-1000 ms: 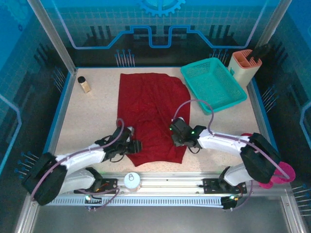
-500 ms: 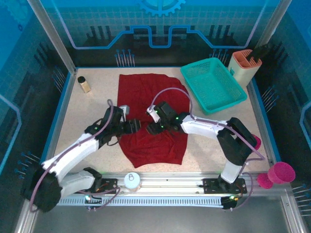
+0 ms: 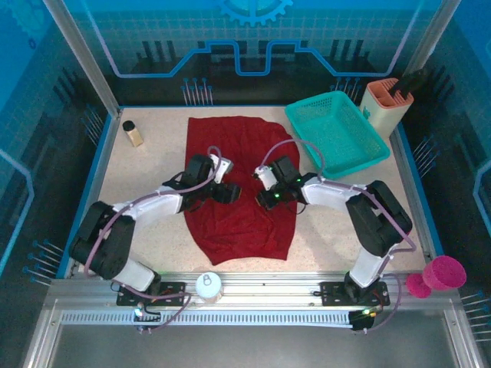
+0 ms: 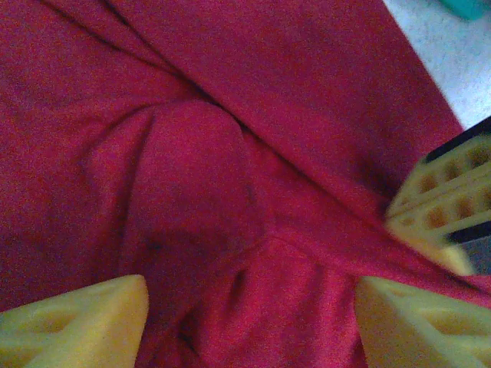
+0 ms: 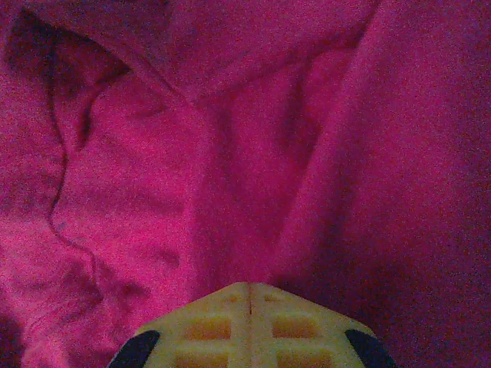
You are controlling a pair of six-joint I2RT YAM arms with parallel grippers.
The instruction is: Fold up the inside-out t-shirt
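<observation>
Left gripper: I am holding my left gripper (image 3: 230, 193) spread wide, low over the middle of the inside-out t-shirt (image 3: 244, 157). In the left wrist view its two yellow fingers (image 4: 77, 322) are standing well apart, with wrinkled red cloth lying between them. They are gripping nothing.

Right gripper: I am clenching my right gripper (image 3: 264, 202). In the right wrist view its yellow fingertips (image 5: 222, 322) are meeting with no gap, pressing at the foot of a raised fold. I cannot tell whether any cloth is pinched between them.

Grippers together: they are facing each other, close together, over the shirt's middle. One of my right fingers (image 4: 441, 207) is showing at the right edge of the left wrist view, down against the cloth.

T-shirt: it is lying spread on the table (image 3: 146, 192), its far edge reaching toward the back and its rounded near edge pointing toward my arm bases. It is creasing around both grippers.

Teal mesh basket (image 3: 337, 134): it is sitting at the far right, one corner just beside the shirt's far right edge.

Small bottle (image 3: 133, 133): it is standing at the far left, well apart from the shirt.

Peach holder (image 3: 386, 106): it is standing behind the basket, with dark handles sticking out.

Pink cup (image 3: 443, 272): it is sitting at the near right, outside the table's blue rim.

Round tin (image 3: 208, 286): it is resting on the rail between my arm bases.
</observation>
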